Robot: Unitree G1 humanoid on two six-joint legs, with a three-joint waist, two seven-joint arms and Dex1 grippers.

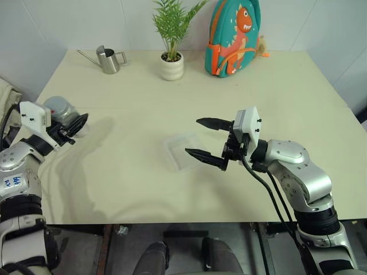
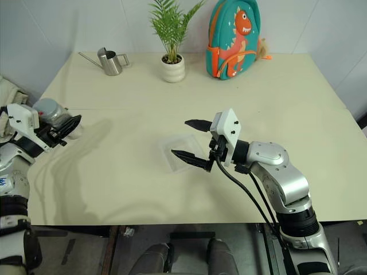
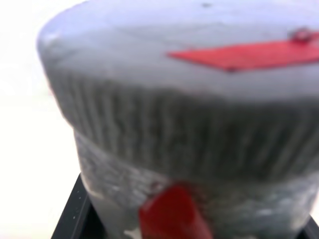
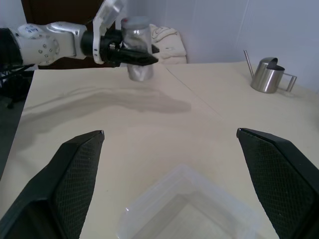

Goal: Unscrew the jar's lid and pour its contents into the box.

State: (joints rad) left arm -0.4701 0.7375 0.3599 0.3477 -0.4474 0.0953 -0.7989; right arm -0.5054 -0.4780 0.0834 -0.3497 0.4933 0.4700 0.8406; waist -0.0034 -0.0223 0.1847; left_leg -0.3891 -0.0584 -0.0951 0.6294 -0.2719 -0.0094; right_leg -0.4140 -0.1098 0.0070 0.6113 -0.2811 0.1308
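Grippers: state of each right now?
Left gripper: shut on the jar, lid still on.
Right gripper: open, holding nothing, over the box.

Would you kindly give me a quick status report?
Left pincer shut on jar, lid on. Right pincer open above box. Nothing in the way.

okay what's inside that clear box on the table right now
Nothing that I can see. The box looks empty, with the table showing through its clear floor. The right gripper hangs open over its right side, hiding a small part of it.
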